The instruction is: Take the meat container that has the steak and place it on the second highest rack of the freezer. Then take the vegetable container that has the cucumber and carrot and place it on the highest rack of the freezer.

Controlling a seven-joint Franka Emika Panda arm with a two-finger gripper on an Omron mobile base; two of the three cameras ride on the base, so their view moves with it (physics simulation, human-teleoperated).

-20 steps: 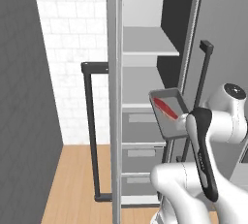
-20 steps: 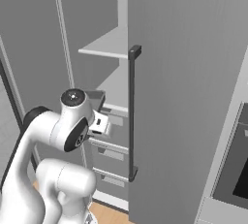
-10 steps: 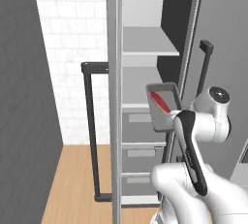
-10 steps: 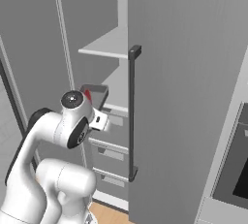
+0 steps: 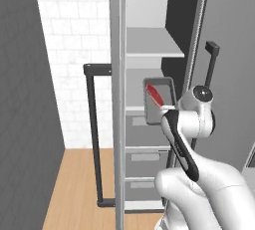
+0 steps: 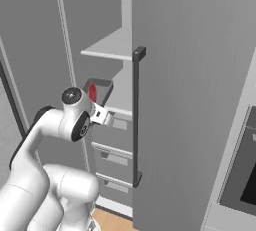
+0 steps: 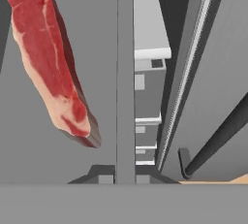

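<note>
The grey meat container (image 5: 160, 102) is held roughly level in front of the open freezer (image 5: 149, 139), and my gripper (image 5: 168, 110) is shut on its right rim. The red steak (image 5: 154, 95) lies against its floor. From the right the container (image 6: 101, 85) and steak (image 6: 93, 92) stand just left of the shelves, above my gripper (image 6: 101, 115). In the hand view the steak (image 7: 48, 58) rests on the tray floor (image 7: 29, 136) left of the rim that my gripper (image 7: 125, 177) holds. The highest rack (image 5: 152, 45) is above the container; the shelf below (image 5: 133, 94) is level with it. The vegetable container is out of view.
Grey drawers (image 5: 144, 162) sit under the shelves. The open door's dark bar handle (image 5: 92, 134) stands at the left over a wooden floor (image 5: 74, 184). A shut grey door with a long handle (image 6: 136, 115) flanks the right, and a black oven (image 6: 245, 175) lies beyond.
The gripper has carried the meat container up and a little left, closer to the shelves, and turned it squarer to them. The grip has not changed.
</note>
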